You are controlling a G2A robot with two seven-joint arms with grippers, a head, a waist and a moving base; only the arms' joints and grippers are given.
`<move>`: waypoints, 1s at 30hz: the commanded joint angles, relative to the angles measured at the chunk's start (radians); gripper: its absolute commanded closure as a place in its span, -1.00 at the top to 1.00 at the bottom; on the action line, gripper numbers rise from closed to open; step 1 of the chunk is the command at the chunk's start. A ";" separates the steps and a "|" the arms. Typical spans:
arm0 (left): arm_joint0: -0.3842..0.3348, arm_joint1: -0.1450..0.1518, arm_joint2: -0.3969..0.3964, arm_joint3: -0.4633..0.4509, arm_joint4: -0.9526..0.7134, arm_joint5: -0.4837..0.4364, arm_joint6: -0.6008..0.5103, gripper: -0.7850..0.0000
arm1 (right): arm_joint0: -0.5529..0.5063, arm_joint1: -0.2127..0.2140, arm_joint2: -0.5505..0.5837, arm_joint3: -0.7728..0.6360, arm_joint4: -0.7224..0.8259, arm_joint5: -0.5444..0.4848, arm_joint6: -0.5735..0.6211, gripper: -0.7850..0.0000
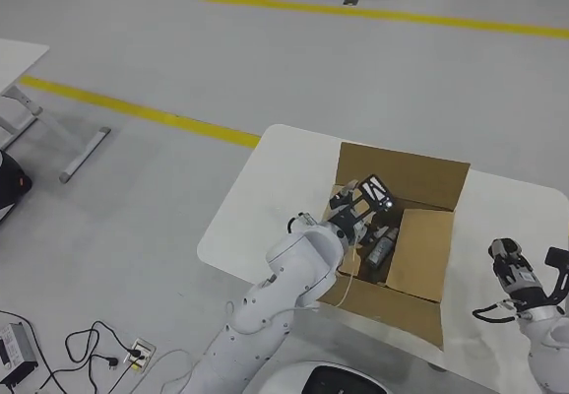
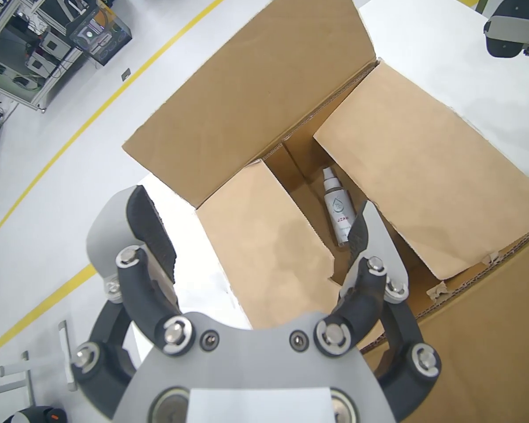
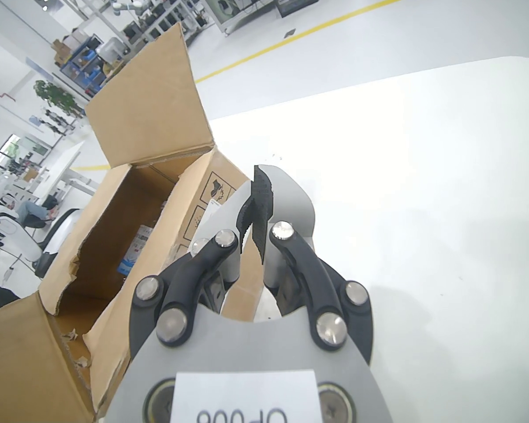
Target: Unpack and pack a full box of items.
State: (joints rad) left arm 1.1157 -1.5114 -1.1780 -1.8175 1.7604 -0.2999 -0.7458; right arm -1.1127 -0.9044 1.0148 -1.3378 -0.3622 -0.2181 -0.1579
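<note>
Box: the cardboard box (image 1: 403, 173) stands mid-table with its flaps open, the far flap upright.
Contents: a spray bottle (image 2: 337, 211) lies flat on the box floor between the two inner flaps. A blue-and-white labelled item (image 3: 134, 246) leans against an inner wall.
Progress: both items seen are inside the box, so unpacking looks barely begun and all the repacking is left.
Left gripper: the left gripper (image 2: 253, 215) hangs over the box's left side, jaws spread wide and holding nothing.
Right gripper: the right gripper (image 3: 253, 204) is right of the box and apart from it, pads pressed together on nothing.
Table: the white table (image 1: 265, 197) carries the box.
</note>
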 commanded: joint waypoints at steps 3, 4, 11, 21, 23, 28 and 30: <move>0.000 0.000 0.000 0.000 0.000 0.000 0.000 1.00 | -0.007 -0.008 0.001 0.006 0.003 -0.057 0.011 -1.00; 0.000 0.000 0.000 0.000 0.000 0.000 0.000 1.00 | -0.008 -0.010 0.002 0.012 0.003 -0.064 0.012 -1.00; 0.011 0.000 0.028 0.043 0.030 0.030 0.012 1.00 | 0.001 -0.033 -0.017 0.052 -0.016 -0.112 0.008 -1.00; -0.067 -0.032 0.223 0.306 0.239 0.195 -0.049 1.00 | 0.022 -0.064 -0.029 0.104 -0.026 -0.155 0.000 -1.00; -0.086 -0.039 0.248 0.359 0.284 0.229 -0.067 1.00 | 0.023 -0.069 -0.026 0.110 -0.030 -0.159 0.001 -1.00; -0.112 -0.049 0.269 0.430 0.383 0.293 -0.111 1.00 | 0.022 -0.078 -0.018 0.121 -0.037 -0.167 0.004 -1.00; -0.119 -0.053 0.264 0.440 0.394 0.306 -0.129 1.00 | 0.024 -0.081 -0.014 0.126 -0.040 -0.171 0.006 -1.00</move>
State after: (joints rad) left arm 0.9990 -1.5632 -0.9106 -1.3797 2.1504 0.0000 -0.8680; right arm -1.0898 -0.9846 0.9995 -1.2132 -0.4008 -0.3882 -0.1522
